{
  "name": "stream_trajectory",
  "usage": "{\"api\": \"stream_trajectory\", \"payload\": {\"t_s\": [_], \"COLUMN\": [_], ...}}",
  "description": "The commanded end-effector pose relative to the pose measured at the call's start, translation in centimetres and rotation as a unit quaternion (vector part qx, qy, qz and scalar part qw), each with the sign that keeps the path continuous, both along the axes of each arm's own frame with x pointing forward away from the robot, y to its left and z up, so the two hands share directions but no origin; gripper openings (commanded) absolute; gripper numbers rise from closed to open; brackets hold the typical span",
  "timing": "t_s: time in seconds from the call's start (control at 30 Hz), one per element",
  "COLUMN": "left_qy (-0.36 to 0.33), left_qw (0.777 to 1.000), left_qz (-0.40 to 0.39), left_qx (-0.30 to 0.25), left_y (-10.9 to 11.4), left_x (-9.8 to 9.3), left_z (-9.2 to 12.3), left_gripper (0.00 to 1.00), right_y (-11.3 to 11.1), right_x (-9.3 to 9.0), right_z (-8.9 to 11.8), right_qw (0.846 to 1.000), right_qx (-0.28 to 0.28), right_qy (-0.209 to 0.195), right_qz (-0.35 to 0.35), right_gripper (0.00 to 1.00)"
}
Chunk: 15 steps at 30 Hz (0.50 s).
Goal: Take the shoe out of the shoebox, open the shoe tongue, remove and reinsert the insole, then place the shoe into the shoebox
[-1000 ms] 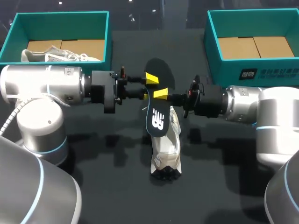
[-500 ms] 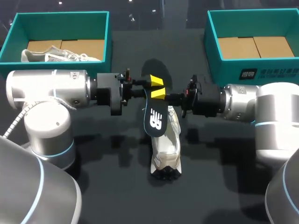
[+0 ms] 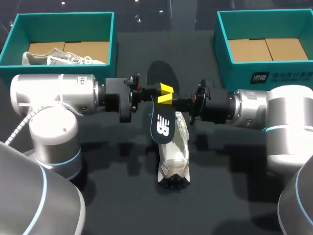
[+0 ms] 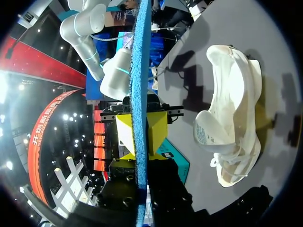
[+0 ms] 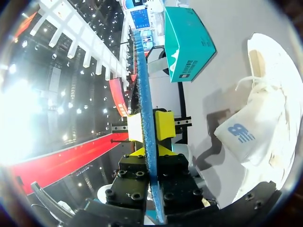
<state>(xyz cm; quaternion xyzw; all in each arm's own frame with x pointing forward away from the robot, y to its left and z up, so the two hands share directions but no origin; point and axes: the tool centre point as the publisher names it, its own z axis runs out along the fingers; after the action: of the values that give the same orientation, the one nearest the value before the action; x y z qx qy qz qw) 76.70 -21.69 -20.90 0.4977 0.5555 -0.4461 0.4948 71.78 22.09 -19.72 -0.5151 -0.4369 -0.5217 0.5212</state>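
Observation:
A black insole point(image 3: 164, 117) with a white logo is held flat over the middle of the table. Both grippers are shut on its middle from opposite sides: my left gripper point(image 3: 164, 89) and my right gripper point(image 3: 167, 100), yellow tips almost meeting. In the left wrist view the insole's blue edge point(image 4: 140, 71) runs straight out between my left gripper's point(image 4: 142, 163) fingers. It does the same in the right wrist view for the insole point(image 5: 144, 85) and my right gripper point(image 5: 150, 153). The white shoe point(image 3: 174, 154) lies on the table under the insole, its tongue point(image 5: 246, 137) pulled open.
A teal shoebox point(image 3: 113, 44) at the back left holds a second white shoe point(image 3: 58, 58). Another teal shoebox point(image 3: 222, 54) at the back right shows only its cardboard floor. Both arms reach in level well above the table's middle.
My left arm has slid right toward the insole and its fingers have come together on it. The insole has shifted slightly. The right arm has hardly moved.

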Motion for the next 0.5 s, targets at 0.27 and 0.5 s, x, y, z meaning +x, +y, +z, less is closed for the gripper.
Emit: {"api": "stream_trajectory", "payload": {"t_s": [0.27, 0.5], "left_qy": [0.015, 0.049], "left_qw": [1.000, 0.999], "left_qz": [0.009, -0.010], "left_qx": [0.000, -0.004], "left_y": [1.8, 3.1], "left_x": [-0.4, -1.7], "left_z": [0.6, 1.7], "left_gripper": [0.00, 0.00], "right_y": [-5.0, -8.3], "right_x": [-0.6, -0.4], "right_z": [0.3, -1.6], "right_qw": [0.999, 0.995], "right_qx": [-0.022, -0.048], "right_qy": [-0.033, -0.083], "right_qz": [-0.023, 0.020], "right_gripper": [1.00, 1.00]}}
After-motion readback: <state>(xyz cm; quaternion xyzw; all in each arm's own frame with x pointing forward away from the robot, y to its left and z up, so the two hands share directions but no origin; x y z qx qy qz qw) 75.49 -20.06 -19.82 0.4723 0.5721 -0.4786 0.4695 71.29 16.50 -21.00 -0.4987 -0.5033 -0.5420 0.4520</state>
